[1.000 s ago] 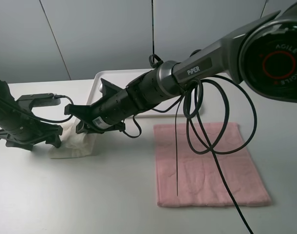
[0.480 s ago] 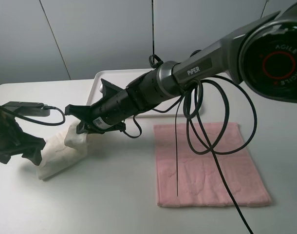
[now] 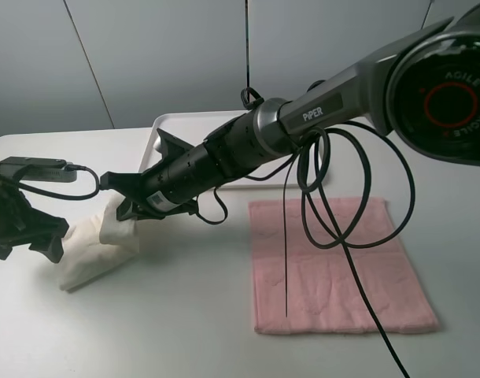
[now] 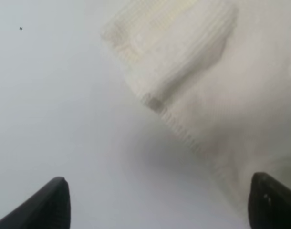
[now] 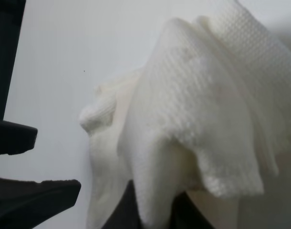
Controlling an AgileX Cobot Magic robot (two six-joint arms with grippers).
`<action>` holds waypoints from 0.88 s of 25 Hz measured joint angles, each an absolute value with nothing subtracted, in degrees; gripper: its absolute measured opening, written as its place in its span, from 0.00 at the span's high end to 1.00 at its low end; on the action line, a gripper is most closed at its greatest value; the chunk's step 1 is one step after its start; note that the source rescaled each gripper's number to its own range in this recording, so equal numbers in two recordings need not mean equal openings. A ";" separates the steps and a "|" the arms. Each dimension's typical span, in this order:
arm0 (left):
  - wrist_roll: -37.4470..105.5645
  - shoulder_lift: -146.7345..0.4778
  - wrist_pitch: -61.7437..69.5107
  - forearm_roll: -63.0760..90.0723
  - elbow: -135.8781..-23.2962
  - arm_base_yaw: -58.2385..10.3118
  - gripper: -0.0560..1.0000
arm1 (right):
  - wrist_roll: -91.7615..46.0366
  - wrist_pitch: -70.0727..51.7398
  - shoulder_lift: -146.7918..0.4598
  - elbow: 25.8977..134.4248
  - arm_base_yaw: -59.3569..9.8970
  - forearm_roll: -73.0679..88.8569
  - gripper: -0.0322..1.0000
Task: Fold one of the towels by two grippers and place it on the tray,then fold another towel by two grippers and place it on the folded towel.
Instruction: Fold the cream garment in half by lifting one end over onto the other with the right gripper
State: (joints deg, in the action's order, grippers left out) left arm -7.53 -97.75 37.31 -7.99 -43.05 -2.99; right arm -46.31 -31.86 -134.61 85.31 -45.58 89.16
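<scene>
The cream towel (image 3: 92,250) lies bunched on the table at the left, one end lifted. My right gripper (image 3: 120,211) has reached across the middle and is shut on that raised end; the right wrist view shows the towel (image 5: 198,119) draping from the pinched fingers (image 5: 152,210). My left gripper (image 3: 26,249) stands open just left of the towel's low end. In the left wrist view the towel (image 4: 207,86) lies just beyond the spread fingertips (image 4: 55,202). The pink towel (image 3: 334,264) lies flat at the right. The white tray (image 3: 177,126) sits behind, partly hidden by the right arm.
The right arm's black cables (image 3: 334,205) hang in loops over the pink towel. The left gripper's finger (image 5: 26,188) shows at the edge of the right wrist view. Bare table lies in front of the cream towel.
My left gripper has drawn away to the left, open, off the cream towel. The towel now stretches further left along the table. The right gripper has shifted slightly left, still holding.
</scene>
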 joint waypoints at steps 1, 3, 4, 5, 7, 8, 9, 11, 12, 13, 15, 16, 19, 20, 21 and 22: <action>-7.53 -97.75 37.59 -7.99 -43.39 -2.99 0.04 | -46.59 -32.26 -134.61 85.31 -45.58 89.16 0.92; -7.53 -97.75 38.69 -7.72 -44.37 -2.99 0.04 | -46.93 -33.12 -134.61 85.31 -45.58 89.16 0.92; -7.30 -97.75 39.49 -7.52 -45.12 -2.99 0.04 | -47.12 -33.51 -134.61 85.31 -45.58 89.16 0.92; -7.19 -97.75 40.44 -7.23 -45.87 -2.99 0.04 | -47.23 -34.13 -134.61 85.31 -45.58 89.16 0.92; -6.26 -97.75 42.27 -6.51 -47.96 -2.99 0.04 | -47.34 -35.63 -134.61 85.31 -45.58 89.16 0.92; -5.81 -97.75 43.18 -6.36 -49.04 -2.99 0.04 | -47.78 -36.41 -134.61 85.31 -45.58 89.16 0.92; -5.52 -97.75 44.22 -6.24 -49.96 -2.99 0.04 | -48.06 -37.05 -134.61 85.31 -45.58 89.16 0.92; -5.01 -97.75 45.78 -6.12 -52.17 -2.99 0.04 | -48.44 -38.04 -134.61 85.31 -45.68 89.45 0.92; -4.89 -97.75 46.68 -6.04 -53.06 -2.99 0.04 | -48.61 -38.20 -134.61 85.31 -45.80 89.44 0.92; -4.78 -97.75 47.46 -5.99 -54.07 -2.99 0.04 | -48.60 -38.29 -134.61 85.31 -45.91 89.57 0.92; -4.42 -97.75 48.72 -5.88 -55.85 -2.99 0.04 | -48.86 -38.29 -134.61 85.31 -46.43 89.92 0.92; -4.18 -97.75 49.45 -5.88 -56.50 -2.99 0.04 | -48.86 -38.29 -134.61 85.31 -46.86 90.05 0.92; -3.47 -97.75 50.50 -5.44 -57.95 -2.99 0.04 | -48.96 -38.29 -134.74 86.59 -48.28 90.18 0.92; -3.33 -97.75 50.65 -5.30 -57.96 -2.99 0.04 | -48.96 -38.29 -134.74 87.39 -48.93 90.07 0.92; -3.24 -97.75 50.76 -5.08 -58.05 -2.99 0.04 | -48.96 -38.33 -134.74 88.30 -49.64 89.83 0.92; -3.24 -97.75 51.00 -5.07 -58.05 -2.99 0.04 | -48.96 -38.33 -134.74 89.12 -50.25 89.55 0.92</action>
